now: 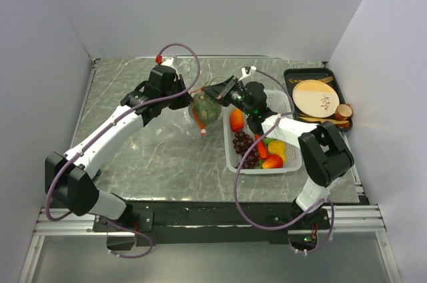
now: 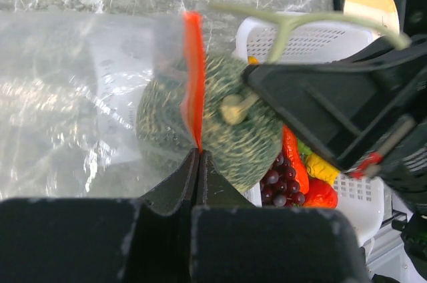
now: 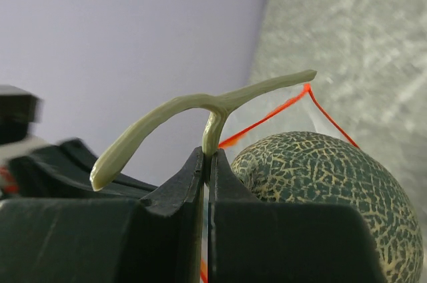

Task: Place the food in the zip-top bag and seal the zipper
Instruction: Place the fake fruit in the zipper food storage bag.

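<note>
— Left end effector [image 2: 198,157]: closed, pinching the zipper [image 2: 193,76] on the bag [image 2: 73,96].
— And the right end effector [image 3: 207,159]?
— Closed as well, gripping the pale stem [image 3: 213,126] of the melon [image 3: 320,183].
— Melon inside the bag?
— Partly, apparently. From the left wrist: left half seen through the plastic, right half bare, zipper running down across the front. From the right wrist: two red lines of the zipper meeting in a corner above the melon. Cannot tell more exactly than that.
— Where over the worktop [image 1: 153,149]?
— Near the middle, between both end effectors, just left of the basket [image 1: 283,101]. Lifted.
— Other food?
— Lying in the basket: grapes [image 1: 243,144], orange piece [image 1: 236,120], yellow piece [image 1: 277,149], red piece [image 1: 272,161].
— Anything more?
— Black tray [image 1: 303,73] at the far right, carrying a tan disc [image 1: 315,96], with a brown cup [image 1: 343,111] at its right edge.
</note>
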Robot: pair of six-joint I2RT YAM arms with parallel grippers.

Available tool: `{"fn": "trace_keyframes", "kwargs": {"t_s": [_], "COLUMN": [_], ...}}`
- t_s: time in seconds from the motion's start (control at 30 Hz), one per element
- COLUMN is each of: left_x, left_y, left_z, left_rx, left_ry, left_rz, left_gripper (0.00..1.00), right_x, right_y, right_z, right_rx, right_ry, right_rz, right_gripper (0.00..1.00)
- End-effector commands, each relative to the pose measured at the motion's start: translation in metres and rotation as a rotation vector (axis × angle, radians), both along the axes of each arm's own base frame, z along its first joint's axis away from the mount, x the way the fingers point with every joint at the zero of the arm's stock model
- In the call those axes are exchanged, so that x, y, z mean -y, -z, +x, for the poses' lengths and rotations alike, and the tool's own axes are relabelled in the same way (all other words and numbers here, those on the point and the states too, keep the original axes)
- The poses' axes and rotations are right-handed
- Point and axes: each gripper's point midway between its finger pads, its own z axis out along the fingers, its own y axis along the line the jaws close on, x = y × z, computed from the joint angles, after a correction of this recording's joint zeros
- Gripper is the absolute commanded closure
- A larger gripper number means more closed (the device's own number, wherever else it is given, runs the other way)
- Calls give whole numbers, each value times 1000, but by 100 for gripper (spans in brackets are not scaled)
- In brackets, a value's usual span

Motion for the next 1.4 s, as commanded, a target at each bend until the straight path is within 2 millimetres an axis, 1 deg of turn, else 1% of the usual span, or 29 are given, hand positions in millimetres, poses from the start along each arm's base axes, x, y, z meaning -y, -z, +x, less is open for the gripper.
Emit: {"fn": "trace_keyframes", "kwargs": {"t_s": [0.0,0.1,0.13,0.2,0.3,0.4,0.47,0.5,0.53,0.63,0.77,0.8,0.87,1.03,1.13,1.17,1.23,1.27,1.3,1.37], "left_x": [5,7,9,11,13,13,15,16,17,19,22,22,22,23,25,25,24,23,22,20], "left_y": [-24,-22,-19,-18,-17,-16,-17,-18,-19,-22,-26,-27,-31,-42,-46,-46,-46,-46,-44,-44], "left_z": [8,9,9,9,9,9,8,8,8,8,6,6,6,6,7,7,7,7,7,7], "left_rx": [67,59,53,46,40,44,39,40,43,46,47,49,61,89,98,97,97,100,100,105], "left_ry": [-10,-8,-5,1,8,2,12,14,17,26,35,35,34,38,46,44,41,39,36,31], "left_rz": [-36,-43,-44,-50,-58,-68,-80,-83,-87,-100,-118,-120,-130,-152,-164,-162,-154,-153,-152,-144], "left_gripper": [99,99,99,99,99,99,99,99,99,99,99,99,99,99,99,99,99,99,99,99], "right_x": [-6,-6,-6,-4,-1,2,1,1,2,-2,-8,-9,-10,-12,-11,-12,-17,-19,-20,-17], "right_y": [-11,-20,-34,-45,-69,-82,-85,-83,-85,-77,-55,-46,-38,-37,-46,-52,-49,-53,-41,-39], "right_z": [-18,-29,-31,-35,-38,-39,-37,-35,-34,-29,-19,-18,-17,-24,-25,-24,-23,-19,-16,-17], "right_rx": [71,120,173,200,285,330,342,341,354,346,289,259,245,250,277,294,283,277,238,247], "right_ry": [-57,-90,-90,-93,-78,-63,-58,-54,-45,-39,-34,-33,-35,-68,-65,-67,-82,-82,-83,-71], "right_rz": [-89,-44,-5,31,94,137,148,150,162,157,107,83,52,52,61,64,38,30,-1,-17], "right_gripper": [100,100,100,100,100,100,100,100,100,100,100,100,100,100,100,100,100,100,100,100]}}
